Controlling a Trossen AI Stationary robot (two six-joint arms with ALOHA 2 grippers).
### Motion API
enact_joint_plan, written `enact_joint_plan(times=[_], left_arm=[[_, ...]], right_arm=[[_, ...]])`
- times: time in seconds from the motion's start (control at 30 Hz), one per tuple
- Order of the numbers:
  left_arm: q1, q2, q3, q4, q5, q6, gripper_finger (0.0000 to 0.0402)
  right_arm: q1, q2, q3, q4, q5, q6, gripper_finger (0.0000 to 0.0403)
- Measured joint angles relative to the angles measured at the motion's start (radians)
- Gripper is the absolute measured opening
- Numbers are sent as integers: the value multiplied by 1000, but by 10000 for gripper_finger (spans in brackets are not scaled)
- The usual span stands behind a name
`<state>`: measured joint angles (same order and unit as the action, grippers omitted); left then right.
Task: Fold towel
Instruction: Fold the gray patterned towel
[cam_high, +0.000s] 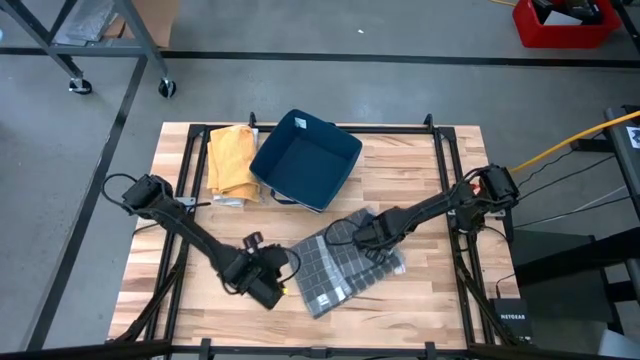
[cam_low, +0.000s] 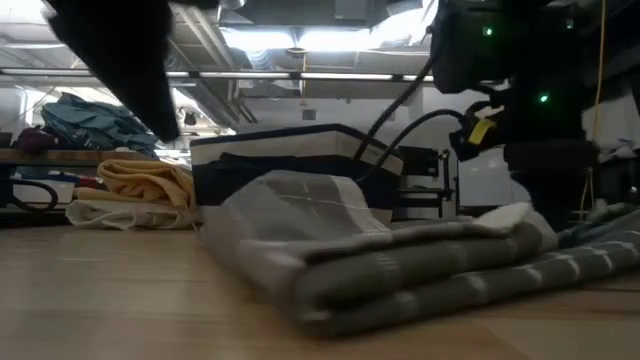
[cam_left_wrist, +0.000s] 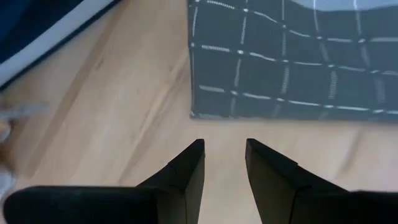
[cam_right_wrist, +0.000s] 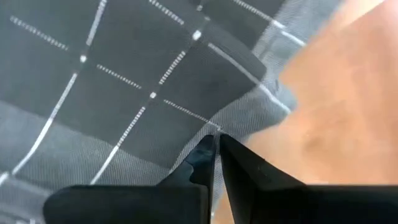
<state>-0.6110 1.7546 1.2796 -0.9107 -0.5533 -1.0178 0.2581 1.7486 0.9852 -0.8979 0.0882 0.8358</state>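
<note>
The right gripper (cam_right_wrist: 216, 149) is keeping its 2 fingers nearly pressed together, and the right wrist view is showing the tips sitting against a bunched edge of the grey checked towel (cam_high: 345, 265); they are looking like they are pinching a thin fold of cloth, though the exact bite is hidden under the tips. The left gripper (cam_left_wrist: 224, 152) is holding its 2 fingers spread with a clear gap, hovering over bare wood just beside the towel's straight near edge, gripping nothing.

Moving outward, the towel is lying on the wooden counter (cam_high: 440, 200) in front of the dark blue bin (cam_high: 305, 160), between the 2 arms. In the low view it is sitting as a soft stack of several layers, with a rounded fold facing the camera, so the folding is probably partly done. A yellow cloth (cam_high: 230, 160) is resting beside the bin, well apart from the work.

The towel is looking light, limp and thick enough to drape, not stiff; it is likely sagging wherever it is unsupported, and layers are liable to slide over each other. Corners and the flat hemmed edge are seeming the best places to take hold, pinching all layers together so the stack is not peeling apart
</note>
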Motion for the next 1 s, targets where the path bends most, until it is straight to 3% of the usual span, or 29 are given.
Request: enact_joint_plan(times=[0.1,0.3,0.5,0.77,1.0], left_arm=[[46,0,-59,85,0,77,109],[130,0,-125,132,-40,116,109],[186,0,-181,317,-23,247,109],[216,0,-187,435,62,370,109],[216,0,-194,425,154,370,109]], right_arm=[[3,-23,2,-5,59,-4,34],[63,-112,48,10,41,37,34],[150,-141,75,255,27,86,34],[219,-53,76,553,-11,96,34],[228,80,76,605,-132,152,34]])
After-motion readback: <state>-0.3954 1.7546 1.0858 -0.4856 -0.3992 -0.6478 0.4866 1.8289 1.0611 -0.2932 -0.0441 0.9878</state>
